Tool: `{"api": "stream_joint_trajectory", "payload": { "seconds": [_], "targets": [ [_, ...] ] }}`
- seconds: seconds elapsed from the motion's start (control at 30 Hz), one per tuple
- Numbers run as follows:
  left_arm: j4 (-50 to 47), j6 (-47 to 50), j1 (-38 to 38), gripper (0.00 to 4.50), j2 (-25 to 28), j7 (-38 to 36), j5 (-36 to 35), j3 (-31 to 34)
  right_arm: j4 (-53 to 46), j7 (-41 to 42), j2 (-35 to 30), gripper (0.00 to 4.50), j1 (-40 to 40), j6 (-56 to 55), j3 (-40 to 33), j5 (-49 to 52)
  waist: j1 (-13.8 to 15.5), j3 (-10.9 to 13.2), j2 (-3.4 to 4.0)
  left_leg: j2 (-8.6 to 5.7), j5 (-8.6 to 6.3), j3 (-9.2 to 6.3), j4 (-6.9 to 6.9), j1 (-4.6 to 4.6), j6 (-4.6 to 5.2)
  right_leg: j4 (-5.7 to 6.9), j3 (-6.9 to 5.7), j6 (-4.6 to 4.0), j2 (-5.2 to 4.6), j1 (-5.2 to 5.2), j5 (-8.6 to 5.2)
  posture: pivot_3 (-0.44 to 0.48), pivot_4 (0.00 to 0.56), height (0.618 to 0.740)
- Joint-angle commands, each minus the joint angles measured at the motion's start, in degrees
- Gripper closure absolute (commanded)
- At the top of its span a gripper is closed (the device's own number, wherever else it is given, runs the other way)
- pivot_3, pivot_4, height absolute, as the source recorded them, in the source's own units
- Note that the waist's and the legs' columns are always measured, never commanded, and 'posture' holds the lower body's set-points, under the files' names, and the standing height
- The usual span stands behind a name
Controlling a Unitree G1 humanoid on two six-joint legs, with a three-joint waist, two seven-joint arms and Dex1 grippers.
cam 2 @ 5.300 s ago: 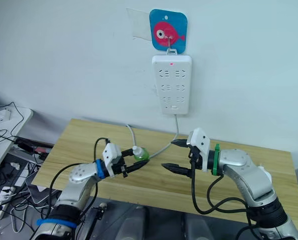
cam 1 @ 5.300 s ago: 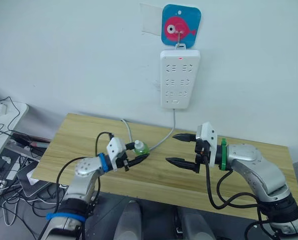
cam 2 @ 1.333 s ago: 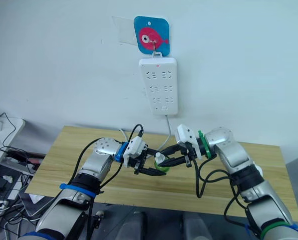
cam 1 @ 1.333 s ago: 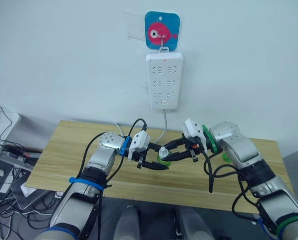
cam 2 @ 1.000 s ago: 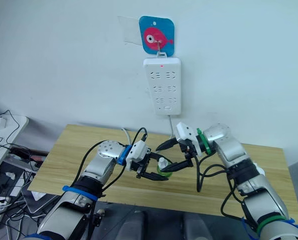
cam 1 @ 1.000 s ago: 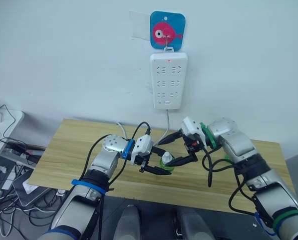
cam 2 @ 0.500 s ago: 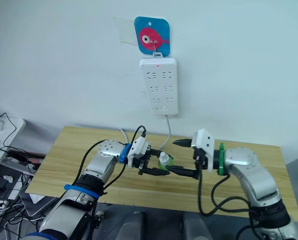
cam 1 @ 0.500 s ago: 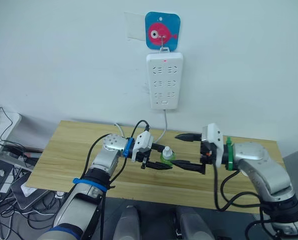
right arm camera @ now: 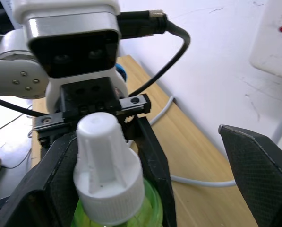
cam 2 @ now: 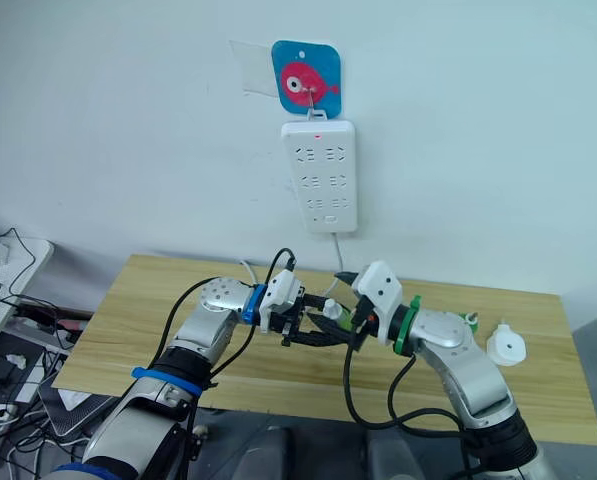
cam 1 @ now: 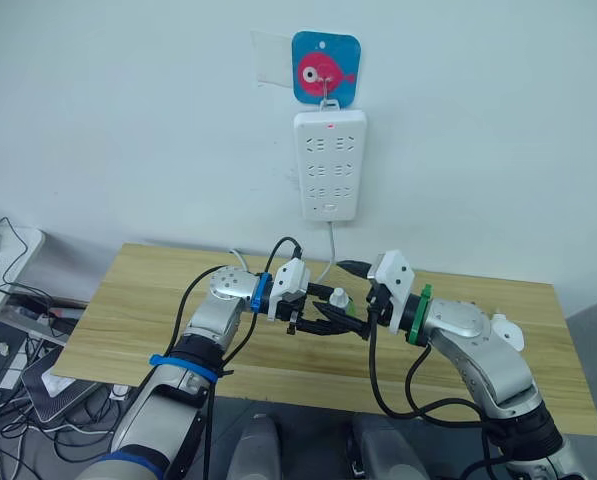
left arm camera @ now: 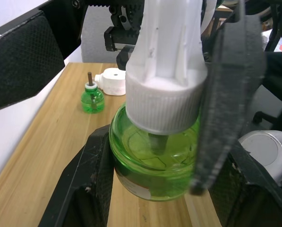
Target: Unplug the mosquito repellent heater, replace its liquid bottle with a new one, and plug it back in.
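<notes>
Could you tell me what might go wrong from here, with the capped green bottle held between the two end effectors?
1. The left end effector grips the new bottle by its smooth round body; twisting the white cap could spin or slip it.
2. The right end effector stands open around the cap; closing off-centre may knock the bottle free.
3. The old bottle and heater sit near the table's right end; a sweeping arm could topple them.

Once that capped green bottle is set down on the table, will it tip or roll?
The green bottle looks squat and wide-bodied, so it should probably stand steadily. Its tall white cap raises the top, so a sideways nudge might topple it. The round body would then likely roll. The left gripper holds it.
</notes>
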Motion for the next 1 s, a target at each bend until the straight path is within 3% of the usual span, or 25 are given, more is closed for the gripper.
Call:
{"api": "stream_joint_trajectory", "payload": {
  "seconds": [0.03,0.27,0.37,0.53,0.77,1.0],
  "targets": [
    [-1.6,-0.1,-0.2,2.24,0.0,-0.3,-0.5,0.5,-2.1,0.4,-2.8,0.02,0.7,-0.5,-4.9,1.5,0.0,0.0,-0.01,0.00,0.00,0.00,0.00,0.00,0.00,0.00,0.00,0.00,0.00,0.00,0.00,0.032,0.138,0.740],
    [-0.7,0.0,-0.9,2.24,0.5,0.1,-0.7,1.2,-6.2,3.7,-11.5,0.02,7.9,0.5,-15.8,7.9,0.1,-0.1,-0.02,-0.03,-0.11,0.01,-0.01,-0.01,0.19,-0.04,0.01,0.00,-0.01,0.02,0.00,0.032,0.146,0.740],
    [-0.7,0.0,-0.7,2.24,0.8,-0.1,-0.7,1.4,-8.7,5.4,-13.0,0.02,9.5,2.1,-16.7,11.2,-0.2,-0.1,0.00,-0.05,-0.12,0.04,-0.01,0.01,0.20,-0.04,0.04,0.00,-0.02,0.03,0.00,0.027,0.144,0.740],
    [-1.2,0.0,-0.4,2.24,0.6,-0.4,-0.5,1.2,-11.1,4.9,-10.3,0.02,7.1,5.4,-10.7,14.0,-0.7,-0.2,0.07,0.07,-0.07,0.05,-0.04,0.18,0.27,0.15,0.10,-0.01,0.14,0.04,0.00,0.023,0.141,0.740],
    [-0.3,-0.3,-1.5,2.24,-0.1,-0.4,-0.2,1.2,-6.0,1.0,-2.7,0.02,0.4,4.2,-1.3,9.2,-0.6,-0.2,0.06,0.02,-0.06,0.08,-0.02,0.15,0.28,0.08,0.13,-0.04,0.09,0.07,0.02,0.035,0.144,0.740],
    [-0.2,-0.4,-1.3,2.24,-0.4,-0.2,0.0,1.2,0.3,-0.7,-0.6,0.02,-3.7,0.7,1.0,3.8,-0.3,-0.2,0.08,0.01,-0.06,0.07,-0.02,0.13,0.28,0.06,0.11,-0.04,0.06,0.06,0.02,0.025,0.133,0.740]
  ]
}}
